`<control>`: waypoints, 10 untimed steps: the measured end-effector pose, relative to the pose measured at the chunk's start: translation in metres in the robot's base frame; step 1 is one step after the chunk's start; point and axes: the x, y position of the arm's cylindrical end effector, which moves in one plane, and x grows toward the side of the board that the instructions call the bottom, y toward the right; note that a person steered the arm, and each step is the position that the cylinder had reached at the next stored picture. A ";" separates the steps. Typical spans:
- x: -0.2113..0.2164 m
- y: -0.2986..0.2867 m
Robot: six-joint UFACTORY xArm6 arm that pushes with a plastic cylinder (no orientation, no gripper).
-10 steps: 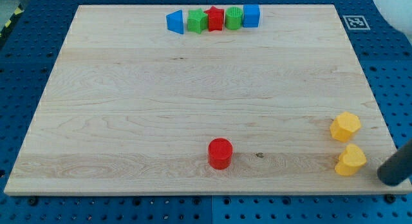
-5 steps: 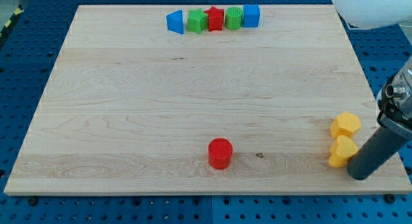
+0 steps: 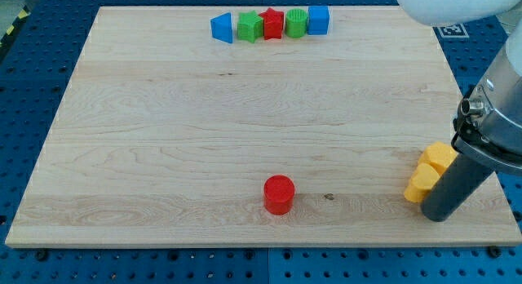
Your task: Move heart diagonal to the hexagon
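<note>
Starting at the upper left of the frame, a row of small blocks sits along the top edge of the counter: a blue wedge, green block, red star, green cylinder and blue cube, all well clear of my work. A red cylinder stands alone at bottom centre. At lower right, the yellow heart touches the yellow hexagon, below and left of it. My tip presses against the heart's right side; my end effector is a bare rod, holding nothing. Nothing blocks the way.
</note>
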 end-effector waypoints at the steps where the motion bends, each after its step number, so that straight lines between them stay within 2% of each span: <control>1: -0.008 -0.006; 3: -0.015 -0.006; 5: -0.015 0.030; 10: -0.034 0.004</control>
